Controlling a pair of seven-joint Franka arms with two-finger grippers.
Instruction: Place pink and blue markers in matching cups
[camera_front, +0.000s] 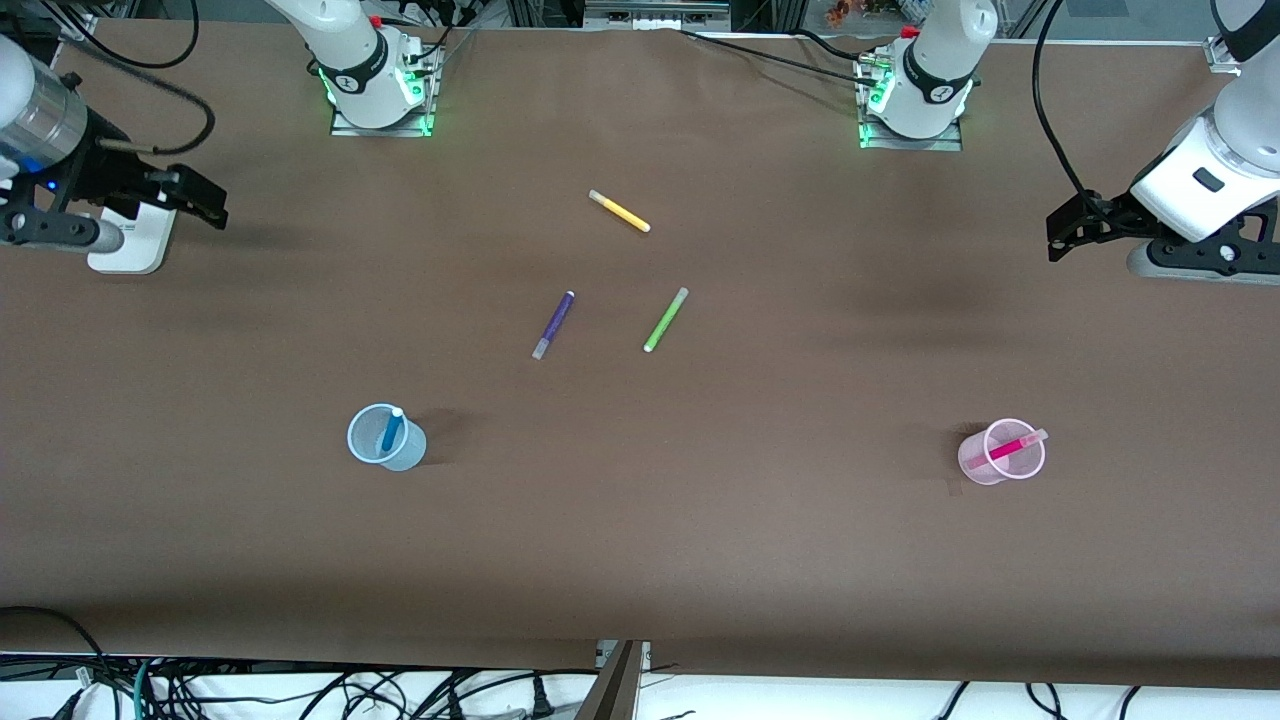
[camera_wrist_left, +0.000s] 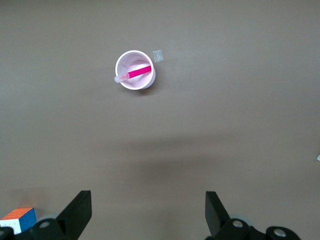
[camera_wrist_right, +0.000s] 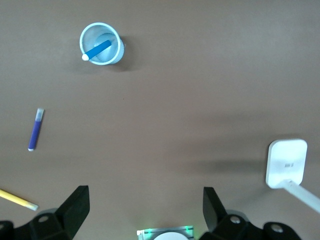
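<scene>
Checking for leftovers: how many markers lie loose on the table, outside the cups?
3: yellow marker nearest the bases; purple marker and green marker side by side, nearer the camera.

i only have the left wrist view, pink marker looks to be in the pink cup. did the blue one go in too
Observer: Yes, the blue marker stands in the blue cup, toward the right arm's end of the table.
Operator: anything loose on the table
Observer: Three pens lie flat mid-table: a purple pen, a green pen and a yellow pen, the yellow one farthest from the front camera.
Operator: where is the right gripper
Observer: The right gripper is open and empty, up beside a white block at its end of the table.
</scene>
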